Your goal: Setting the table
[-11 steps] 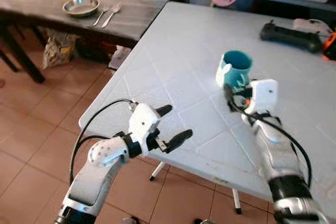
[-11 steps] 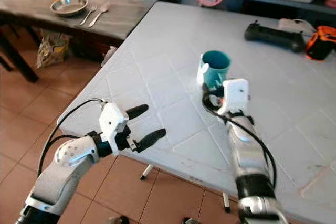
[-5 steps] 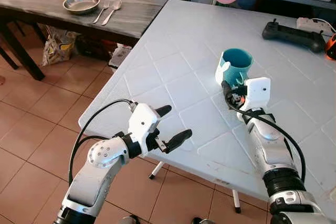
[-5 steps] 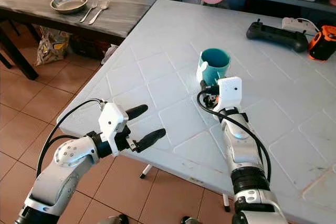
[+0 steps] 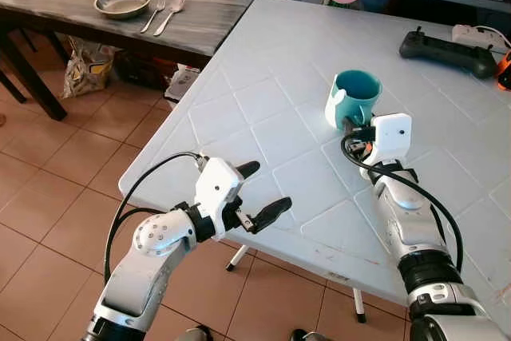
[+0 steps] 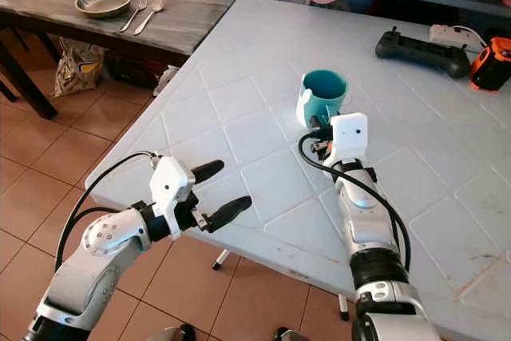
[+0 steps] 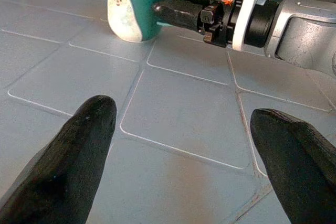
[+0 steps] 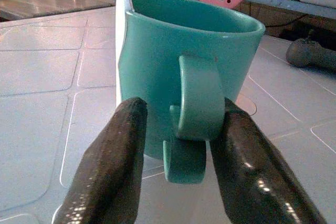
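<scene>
White table (image 5: 263, 53): near edge and left corner border tiled floor (image 5: 48, 197).
Right gripper (image 8: 178, 150): fingers straddle handle of teal mug (image 5: 354, 98), one each side, contact uncertain; mug upright, mid-table.
Left gripper (image 5: 262, 192): fingers spread wide, holding nothing, at near table edge.
Wooden table (image 5: 120, 21) far left: bowl (image 5: 122, 2), cutlery.

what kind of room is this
Probably a home dining area: a white table holding a teal mug, a dark wooden table with a metal bowl and cutlery, and a tiled floor.
</scene>
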